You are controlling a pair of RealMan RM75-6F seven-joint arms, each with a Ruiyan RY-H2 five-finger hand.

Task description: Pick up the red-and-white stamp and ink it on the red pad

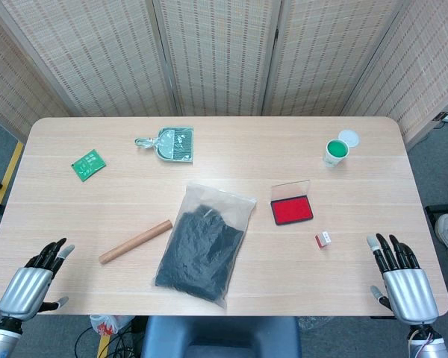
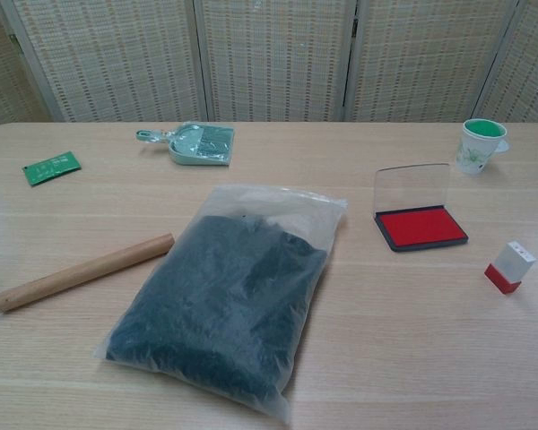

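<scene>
The left hand, silver-backed with black fingers, hovers over the near left edge of the pale wooden tabletop, fingers spread and holding nothing. The matching right hand hovers over the near right edge, fingers apart, likewise empty. Neither shows in the chest view.

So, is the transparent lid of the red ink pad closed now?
No, the transparent lid stands open behind the red ink pad, leaving its red surface uncovered.

Red-and-white stamp lying right of open red pad, apart
</scene>
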